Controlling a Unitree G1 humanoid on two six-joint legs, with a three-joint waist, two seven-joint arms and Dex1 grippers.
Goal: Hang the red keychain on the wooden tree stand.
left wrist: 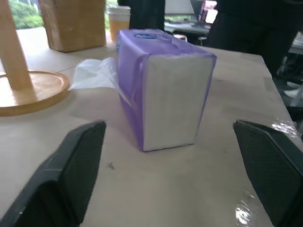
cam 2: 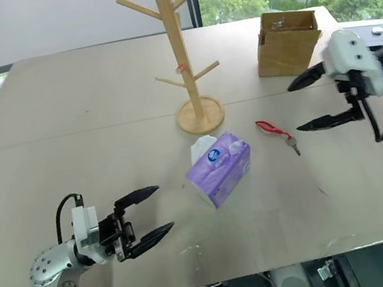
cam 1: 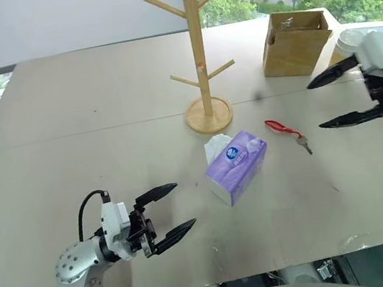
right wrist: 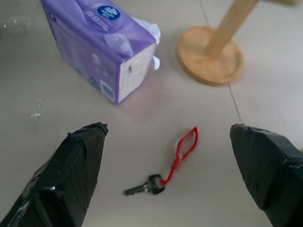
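Observation:
The red keychain (cam 1: 286, 131), a thin red cord loop with a small key, lies flat on the table to the right of the purple tissue pack (cam 1: 236, 166); the right wrist view has the red keychain (right wrist: 182, 152) between its fingers' lines of sight. The wooden tree stand (cam 1: 199, 55) stands upright behind the pack, its pegs bare. My right gripper (cam 1: 326, 102) hovers open above the table, right of the keychain, holding nothing. Down at the near left my left gripper (cam 1: 176, 206) is open and level, facing the tissue pack (left wrist: 163, 90).
A brown cardboard box (cam 1: 294, 42) sits at the table's far right, with a paper cup (cam 1: 349, 41) beside it. The tree stand's round base (right wrist: 209, 61) is close behind the tissue pack. Bare tabletop lies between my left gripper and the pack.

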